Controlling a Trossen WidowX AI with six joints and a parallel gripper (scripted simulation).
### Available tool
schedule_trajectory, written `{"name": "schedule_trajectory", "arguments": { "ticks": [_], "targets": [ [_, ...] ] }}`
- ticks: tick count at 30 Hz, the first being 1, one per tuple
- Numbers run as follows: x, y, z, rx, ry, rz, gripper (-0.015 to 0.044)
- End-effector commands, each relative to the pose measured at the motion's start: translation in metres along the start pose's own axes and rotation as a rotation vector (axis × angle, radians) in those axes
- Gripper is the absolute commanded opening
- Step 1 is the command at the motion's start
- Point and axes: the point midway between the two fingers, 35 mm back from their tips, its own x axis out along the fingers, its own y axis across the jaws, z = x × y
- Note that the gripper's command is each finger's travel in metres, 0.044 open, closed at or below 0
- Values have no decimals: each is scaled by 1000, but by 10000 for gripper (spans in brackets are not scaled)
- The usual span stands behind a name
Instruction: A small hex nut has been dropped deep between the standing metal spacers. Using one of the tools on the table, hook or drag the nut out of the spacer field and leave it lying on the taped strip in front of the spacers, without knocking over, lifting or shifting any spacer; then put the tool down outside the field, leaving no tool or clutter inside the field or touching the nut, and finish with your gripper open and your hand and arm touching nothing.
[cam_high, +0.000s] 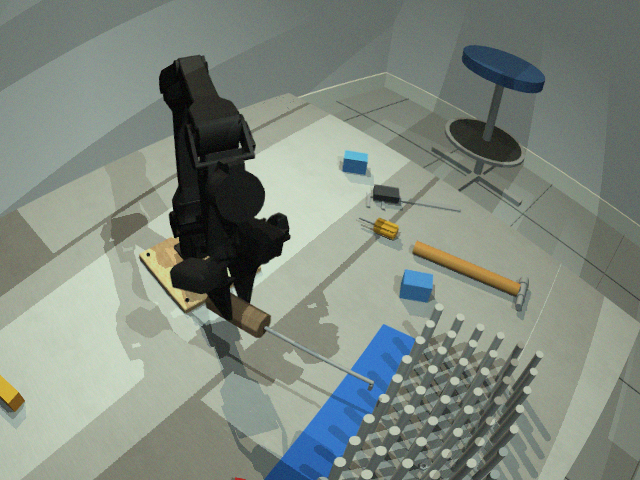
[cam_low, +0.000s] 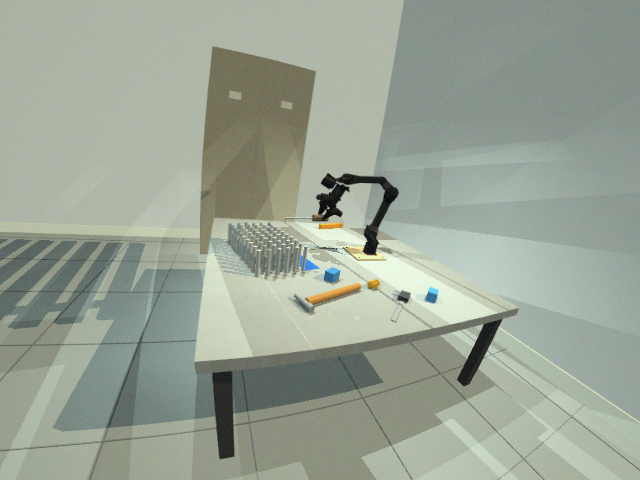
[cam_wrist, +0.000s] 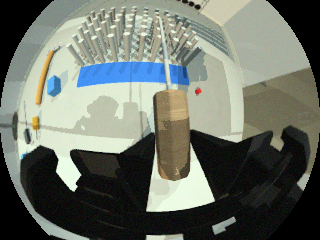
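My gripper (cam_high: 235, 302) (cam_low: 324, 212) (cam_wrist: 172, 135) is shut on the brown wooden handle (cam_high: 251, 318) (cam_wrist: 172, 130) of a hook tool and holds it in the air. The tool's thin grey rod (cam_high: 315, 355) (cam_wrist: 164, 60) points toward the field of standing metal spacers (cam_high: 444, 397) (cam_low: 263, 248) (cam_wrist: 127, 32). Its bent tip (cam_high: 370, 384) hangs over the blue taped strip (cam_high: 343, 413) (cam_low: 310, 265) (cam_wrist: 110, 75), just short of the front row of spacers. The spacers stand upright. The hex nut is hidden among them.
A hammer (cam_high: 465, 268) (cam_low: 330, 295), two blue cubes (cam_high: 416, 285) (cam_high: 355, 161), a yellow screwdriver (cam_high: 385, 228) and a black tool (cam_high: 386, 193) lie beyond the strip. An orange block (cam_high: 9, 395) lies far left. The arm's wooden base plate (cam_high: 157, 260) is behind my gripper.
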Motion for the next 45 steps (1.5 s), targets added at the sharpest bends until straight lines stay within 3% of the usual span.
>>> {"name": "schedule_trajectory", "arguments": {
  "ticks": [1, 26, 45],
  "targets": [
    [17, 2, -3, 4, 1, -5, 0],
    [115, 37, -47, 5, 0, -5, 0],
    [119, 38, -38, 5, -1, -5, 0]
  ]
}}
